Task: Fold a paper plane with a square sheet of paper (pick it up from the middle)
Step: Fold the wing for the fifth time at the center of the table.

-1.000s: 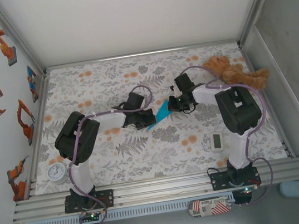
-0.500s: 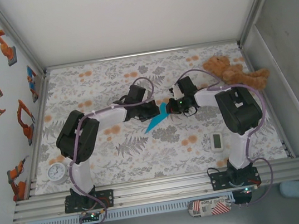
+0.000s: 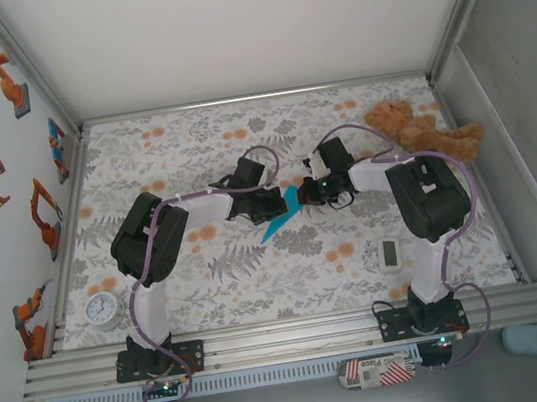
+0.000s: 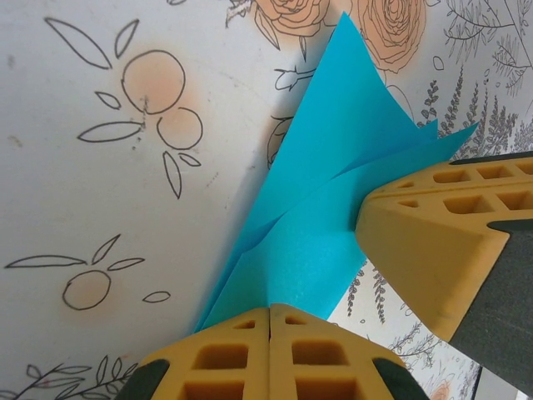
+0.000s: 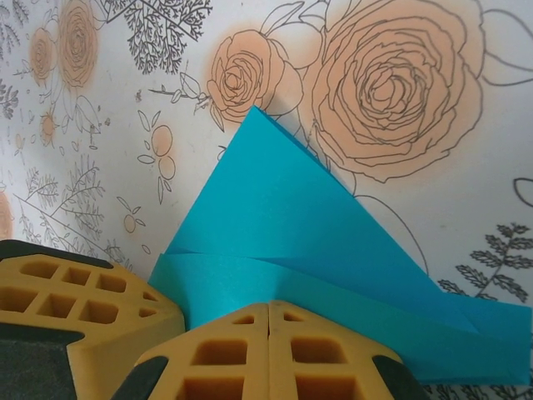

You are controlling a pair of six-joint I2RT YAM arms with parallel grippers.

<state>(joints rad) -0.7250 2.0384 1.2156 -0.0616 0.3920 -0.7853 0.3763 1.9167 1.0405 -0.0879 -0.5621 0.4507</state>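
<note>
Bright even light, seemingly from overhead, soft faint shadows, wrist close-ups sharp, top view mildly distorted at edges

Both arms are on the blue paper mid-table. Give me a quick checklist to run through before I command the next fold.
1. Left gripper shut on the paper: ok. Its fingers meet with the paper's edge pinched between them.
2. Right gripper shut on the paper: ok. It has the same pinch from the opposite side.
3. Folded layers aligned: cannot tell. Several layers overlap and their edges look offset.
4. Clearance between the two grippers: cannot tell. They sit very close together, and contact can't be ruled out.
5. Timer and teddy bear apart from the paper: ok.
</note>
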